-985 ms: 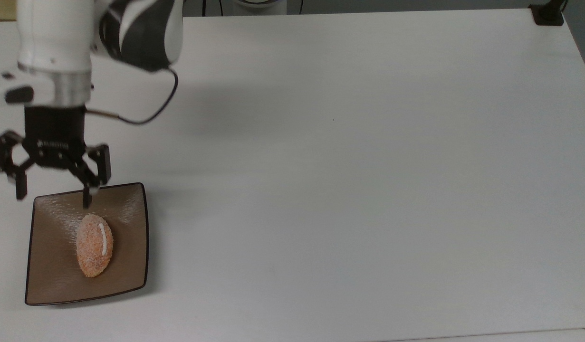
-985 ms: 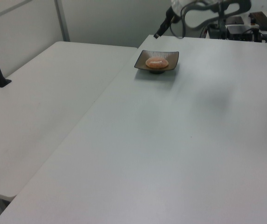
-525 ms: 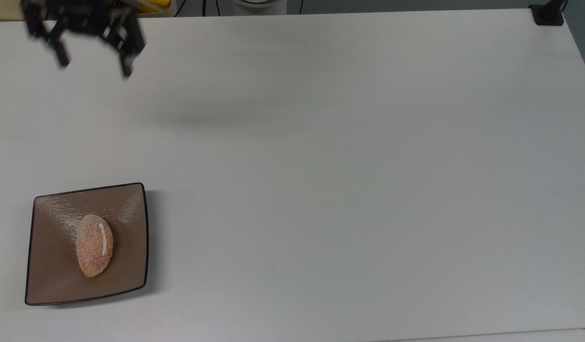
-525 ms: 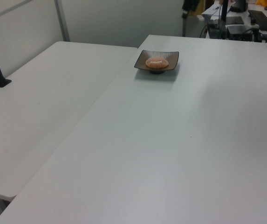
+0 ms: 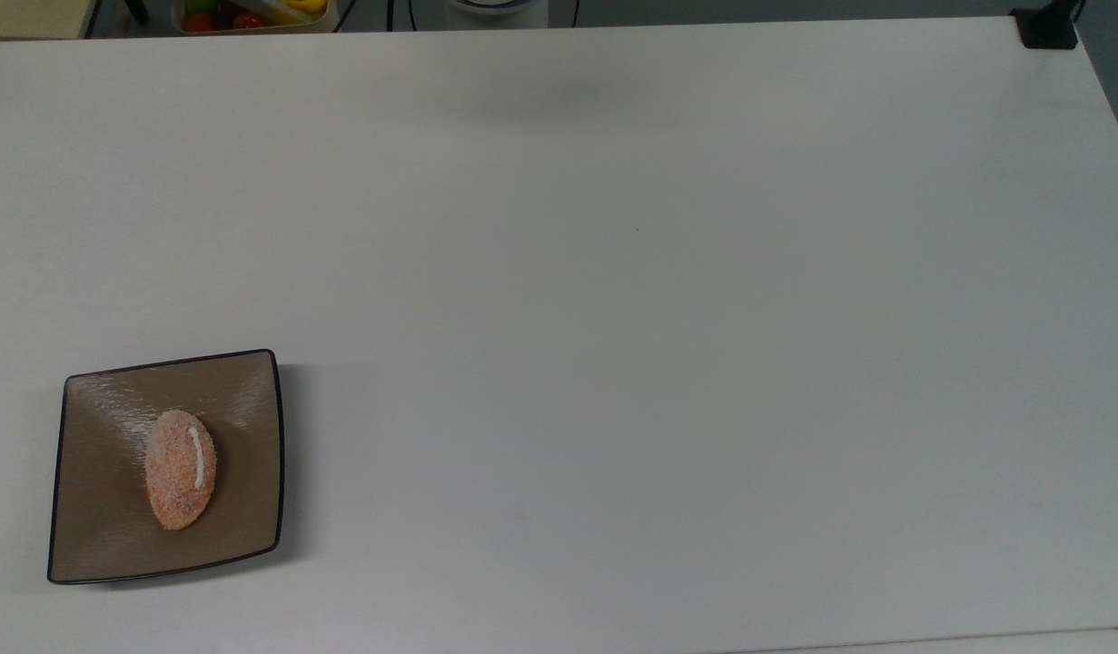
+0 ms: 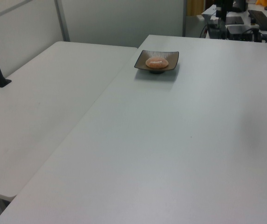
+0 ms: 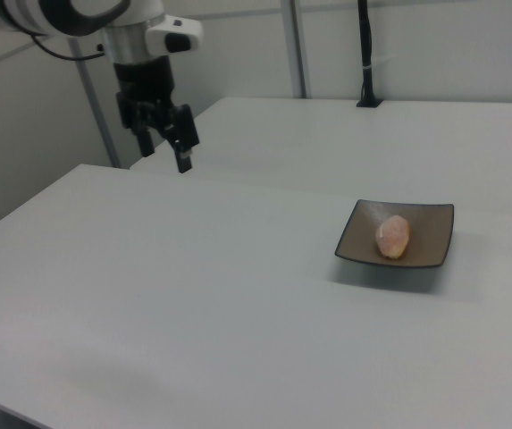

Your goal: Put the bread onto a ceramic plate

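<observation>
One roll, the bread [image 5: 181, 481], lies on the plate [image 5: 95, 536], a little toward the top view's right of the plate's middle, touching only the plate. Its long axis runs up and down in the top view, tilted slightly so the lower, narrower end leans toward the top view's left; the white stripe lies along the top view's right half of the upper part, parallel to that axis. In the left view the bread [image 6: 157, 62] lies crosswise, its stripe a pale line along its top, and the plate [image 6: 169, 58] shows a dark underside lifting it off the table [image 6: 170, 154]. In the right view the bread [image 7: 392, 236] points roughly away from the camera, and its stripe is too faint to make out there; the plate [image 7: 434, 232] sits near the right view's right side of the table. Up at the right view's upper left the gripper [image 7: 168, 147] hangs in the air well apart from the plate, its black fingers spread with a clear gap between them and nothing held. Part of the arm above it is cut off by the right view's top and left edges. At the top view's upper edge a tray [image 5: 250, 16] of coloured items is mostly cut off, its contents hard to tell.
</observation>
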`<state>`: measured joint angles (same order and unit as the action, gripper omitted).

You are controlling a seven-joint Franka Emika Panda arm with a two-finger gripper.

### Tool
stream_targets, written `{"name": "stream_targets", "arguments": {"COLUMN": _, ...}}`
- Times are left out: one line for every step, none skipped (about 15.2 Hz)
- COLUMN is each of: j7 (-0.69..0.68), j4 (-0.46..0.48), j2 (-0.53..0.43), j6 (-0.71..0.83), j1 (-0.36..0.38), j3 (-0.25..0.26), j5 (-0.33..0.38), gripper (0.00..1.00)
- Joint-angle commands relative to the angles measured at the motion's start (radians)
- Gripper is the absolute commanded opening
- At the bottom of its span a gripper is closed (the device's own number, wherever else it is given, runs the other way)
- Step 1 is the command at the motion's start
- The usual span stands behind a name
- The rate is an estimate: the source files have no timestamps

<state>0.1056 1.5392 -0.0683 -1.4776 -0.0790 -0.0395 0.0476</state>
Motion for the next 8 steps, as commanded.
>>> {"name": "stream_targets", "arguments": {"j7": -0.004, "j4": 0.087, "j2": -0.053, "j6": -0.073, "j1": 0.067, "j3": 0.015, "j5": 0.034, "gripper": 1.0}}
{"name": "stream_targets", "arguments": {"j7": -0.009, "j4": 0.117, "j2": -0.053, "j6": -0.14, "j1": 0.08, "j3": 0.015, "j5": 0.034, "gripper": 1.0}}
{"name": "stream_targets", "arguments": {"j7": -0.014, "j4": 0.145, "j2": -0.054, "j6": -0.2, "j1": 0.087, "j3": 0.015, "j5": 0.034, "gripper": 1.0}}
{"name": "stream_targets", "arguments": {"j7": -0.021, "j4": 0.157, "j2": -0.053, "j6": -0.222, "j1": 0.087, "j3": 0.015, "j5": 0.034, "gripper": 1.0}}
{"name": "stream_targets", "arguments": {"j7": -0.033, "j4": 0.16, "j2": -0.047, "j6": -0.225, "j1": 0.088, "j3": 0.015, "j5": 0.032, "gripper": 1.0}}
{"name": "stream_targets", "arguments": {"j7": -0.052, "j4": 0.159, "j2": -0.041, "j6": -0.227, "j1": 0.088, "j3": 0.015, "j5": 0.032, "gripper": 1.0}}
{"name": "stream_targets", "arguments": {"j7": -0.058, "j4": 0.156, "j2": -0.03, "j6": -0.228, "j1": 0.088, "j3": 0.016, "j5": 0.032, "gripper": 1.0}}
{"name": "stream_targets", "arguments": {"j7": -0.058, "j4": 0.154, "j2": -0.025, "j6": -0.231, "j1": 0.088, "j3": 0.015, "j5": 0.032, "gripper": 1.0}}
